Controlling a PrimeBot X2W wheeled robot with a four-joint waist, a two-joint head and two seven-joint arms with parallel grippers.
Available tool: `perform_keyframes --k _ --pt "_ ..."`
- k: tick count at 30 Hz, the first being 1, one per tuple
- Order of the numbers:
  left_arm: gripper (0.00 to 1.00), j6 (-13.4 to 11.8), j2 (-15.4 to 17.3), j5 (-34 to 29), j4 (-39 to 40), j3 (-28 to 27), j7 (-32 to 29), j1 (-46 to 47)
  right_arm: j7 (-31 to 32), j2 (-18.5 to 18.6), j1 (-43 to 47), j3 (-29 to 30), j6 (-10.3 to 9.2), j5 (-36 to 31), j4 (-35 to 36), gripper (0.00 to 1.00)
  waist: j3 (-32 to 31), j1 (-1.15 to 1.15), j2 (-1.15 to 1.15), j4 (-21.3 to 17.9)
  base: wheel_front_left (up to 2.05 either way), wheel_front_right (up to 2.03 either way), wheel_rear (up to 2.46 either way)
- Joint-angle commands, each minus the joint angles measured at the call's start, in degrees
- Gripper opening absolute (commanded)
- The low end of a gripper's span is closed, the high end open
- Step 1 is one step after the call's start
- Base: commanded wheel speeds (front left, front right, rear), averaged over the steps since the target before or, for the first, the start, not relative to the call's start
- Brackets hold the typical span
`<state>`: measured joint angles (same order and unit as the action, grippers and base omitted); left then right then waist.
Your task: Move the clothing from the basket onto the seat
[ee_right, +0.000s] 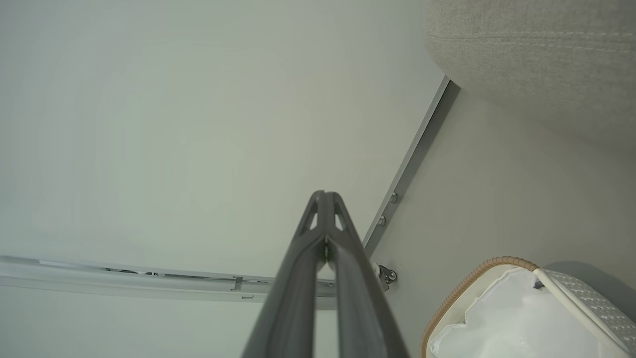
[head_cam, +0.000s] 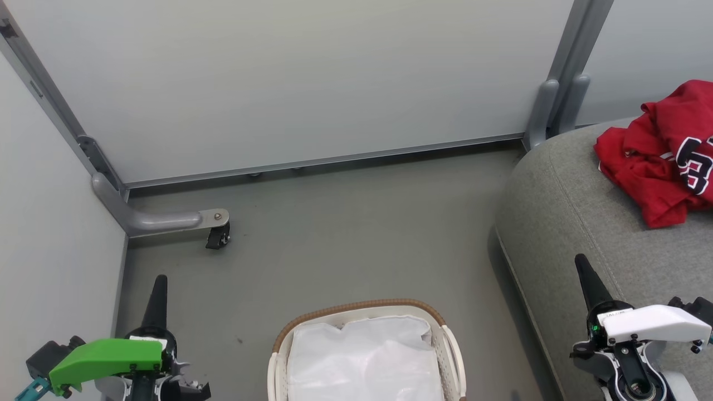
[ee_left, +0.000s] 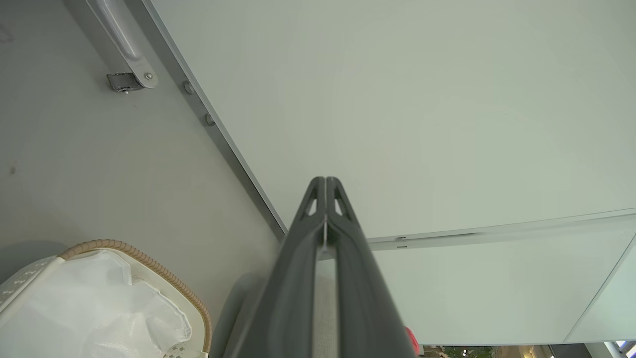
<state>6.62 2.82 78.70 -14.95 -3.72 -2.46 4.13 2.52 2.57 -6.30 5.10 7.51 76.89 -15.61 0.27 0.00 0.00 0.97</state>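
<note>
- Over on the right of the head view, the clothing [head_cam: 663, 161] lies in a crumpled red heap on the seat [head_cam: 557, 211], with its black-and-white numerals facing up. It sits well back from the cushion's rounded edge, far enough in, I judge, that it should not slide off.
- The basket [head_cam: 362, 308] stands on the floor [head_cam: 345, 234] at bottom centre, near the seat's front. The short gap would keep each carry across brief.
- Inside the basket, the white liner [head_cam: 362, 356] lies bare, with no red fabric on the part I can see. The near end is cut off by the picture's edge, so I cannot tell whether a piece is tucked there.
- The left gripper [head_cam: 160, 281] points up at lower left with its two fingers pressed together and nothing between them. It is over the floor and apart from the basket.
- The right gripper [head_cam: 582, 264] is likewise pressed together and empty. It hangs over the seat's front slope, well apart from the clothing.
- With one gripper on either side of the basket and both clear of it, the arms look parked rather than reaching. My reading is that the transfer is finished, or nearly so.
</note>
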Motion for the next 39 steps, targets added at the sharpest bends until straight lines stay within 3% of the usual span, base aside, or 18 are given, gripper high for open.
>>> perform_keyframes --k 1,39 --pt "0.00 0.32 0.29 1.31 0.49 -0.46 -0.33 1.35 0.47 0.35 -0.04 0.32 -0.02 1.41 0.59 0.00 0.00 0.00 0.00 -0.04 0.00 0.00 0.00" --pt "0.00 1.02 0.26 13.86 0.94 -2.93 -4.22 2.40 4.17 0.48 0.19 1.54 -0.03 15.61 1.75 0.00 -0.09 0.00 0.00 -0.97 0.00 0.00 0.00"
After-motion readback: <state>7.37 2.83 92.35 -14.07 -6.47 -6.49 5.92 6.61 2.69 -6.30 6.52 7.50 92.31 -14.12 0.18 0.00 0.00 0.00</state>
